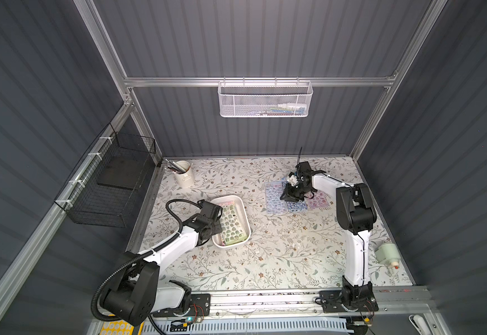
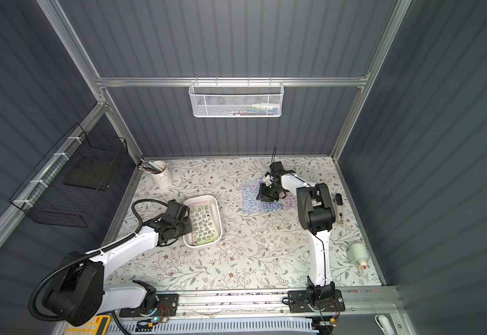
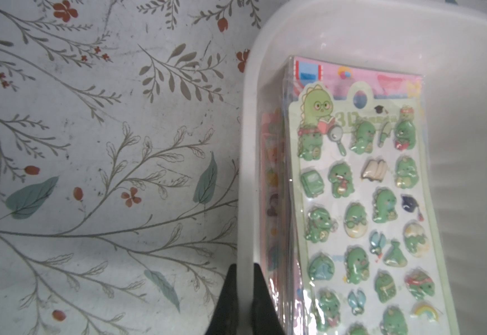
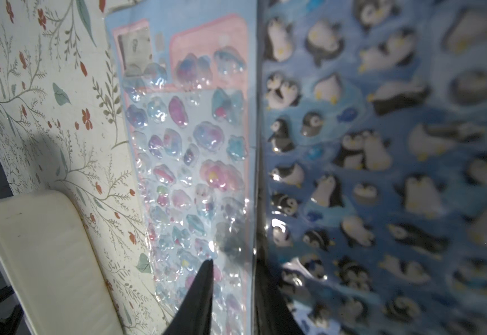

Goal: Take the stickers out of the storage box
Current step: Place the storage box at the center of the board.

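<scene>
**Box pinned nearby, sheets laid out beyond**

Nearest, the left gripper (image 3: pixel 244 265) is closed across the long wall of the storage box (image 3: pixel 249 145), one finger inside and one outside. This is likely to keep the light tray from sliding while sheets are pulled out. A stack of stickers (image 1: pixel 230 224) lies inside, with a green dinosaur sheet (image 3: pixel 361 203) on top. Farther off, the right gripper (image 4: pixel 235 256) sits low over the floral table (image 1: pixel 265 255). Its jaws are slightly parted astride the edge of a blue penguin sheet (image 4: pixel 352 174). That sheet lies flat beside a pastel sheet (image 4: pixel 190 162), seemingly a drop spot chosen well clear of the box.
</scene>
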`<action>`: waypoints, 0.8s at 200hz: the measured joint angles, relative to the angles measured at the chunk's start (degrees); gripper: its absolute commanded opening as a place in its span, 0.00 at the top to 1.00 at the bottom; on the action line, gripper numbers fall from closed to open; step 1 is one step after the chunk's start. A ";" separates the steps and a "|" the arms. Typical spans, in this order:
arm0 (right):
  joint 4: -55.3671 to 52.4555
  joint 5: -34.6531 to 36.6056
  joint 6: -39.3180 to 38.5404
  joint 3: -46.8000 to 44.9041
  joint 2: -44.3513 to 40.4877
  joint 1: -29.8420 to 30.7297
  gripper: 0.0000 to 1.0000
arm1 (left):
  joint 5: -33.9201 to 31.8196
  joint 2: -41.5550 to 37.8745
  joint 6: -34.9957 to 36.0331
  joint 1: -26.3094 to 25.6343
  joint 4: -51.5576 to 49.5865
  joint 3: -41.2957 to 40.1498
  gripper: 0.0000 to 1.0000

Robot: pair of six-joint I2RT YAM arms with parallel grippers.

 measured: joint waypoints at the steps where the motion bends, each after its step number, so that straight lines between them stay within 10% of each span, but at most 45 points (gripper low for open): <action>1: -0.02 0.04 0.09 0.02 -0.02 0.00 0.69 | -0.02 0.00 0.00 0.00 0.00 0.02 1.00; 134: 0.83 -0.28 1.05 -4.35 -18.03 0.15 0.64 | 3.61 -3.45 1.70 0.00 -7.89 1.18 1.00; 160: 3.19 -0.50 2.10 -9.84 -22.91 2.49 0.64 | 4.59 -3.43 2.25 0.00 -7.87 0.24 0.83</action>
